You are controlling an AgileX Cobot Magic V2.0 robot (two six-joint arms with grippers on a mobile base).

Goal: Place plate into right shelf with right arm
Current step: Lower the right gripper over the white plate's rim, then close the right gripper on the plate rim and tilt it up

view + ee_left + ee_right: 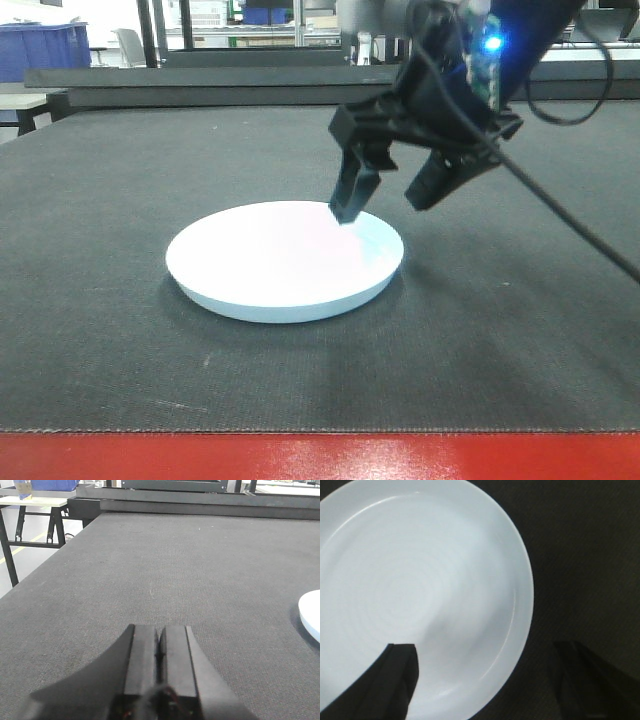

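The white round plate [285, 262] lies flat on the dark grey mat; it also fills the right wrist view, plate [420, 590], and its edge shows at the right of the left wrist view, plate [311, 615]. My right gripper [385, 205] hangs open over the plate's right rim, one finger above the plate's inside and the other outside the rim, gripper [485, 652]. My left gripper [160, 635] is shut and empty, well above the mat left of the plate. The right shelf is out of view.
The grey mat [100, 330] covers the table, with a red strip [320, 457] along the near edge. A black cable [570, 215] trails from the right arm. Blue bins [40, 50] and tables stand in the background.
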